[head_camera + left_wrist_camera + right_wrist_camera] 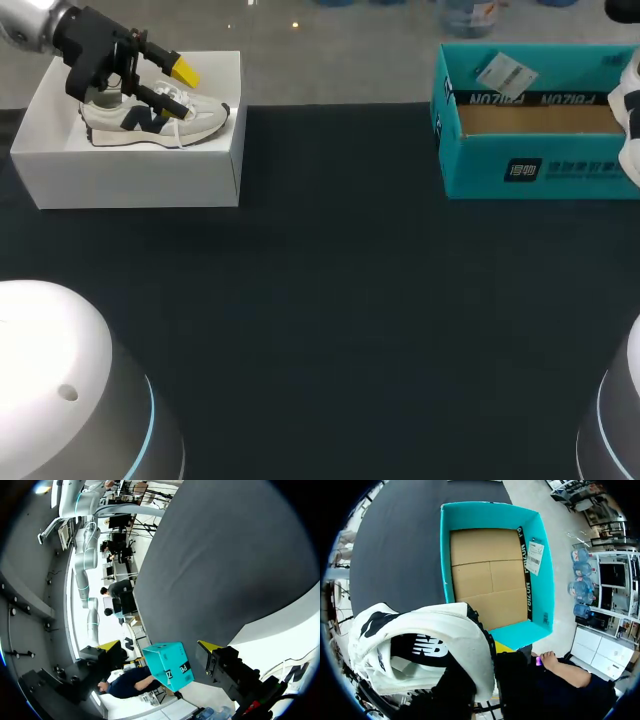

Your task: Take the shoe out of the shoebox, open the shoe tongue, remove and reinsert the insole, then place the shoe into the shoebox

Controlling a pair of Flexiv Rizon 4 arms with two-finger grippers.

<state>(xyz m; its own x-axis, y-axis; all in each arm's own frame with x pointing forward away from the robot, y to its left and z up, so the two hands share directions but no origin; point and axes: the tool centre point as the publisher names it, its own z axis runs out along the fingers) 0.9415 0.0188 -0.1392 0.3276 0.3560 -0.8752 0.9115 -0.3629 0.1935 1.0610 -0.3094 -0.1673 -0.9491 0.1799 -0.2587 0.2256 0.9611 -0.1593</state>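
While left gripper (158,646) hangs, fingers spread wide, just above grey-white sneaker with navy logo (160,120) lying in white cardboard box (130,175), well apart from open teal cardboard shoebox (520,170), right gripper (495,652) clamps white-and-black sneaker (420,645) at teal shoebox's right end, above rim. Shoebox floor brown cardboard.

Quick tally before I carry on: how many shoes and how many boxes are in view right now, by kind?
Shoes: 2 (left shoe at the white box, right shoe near the teal box)
Boxes: 2 (white box, teal box, which has nothing in it)
Total: 4
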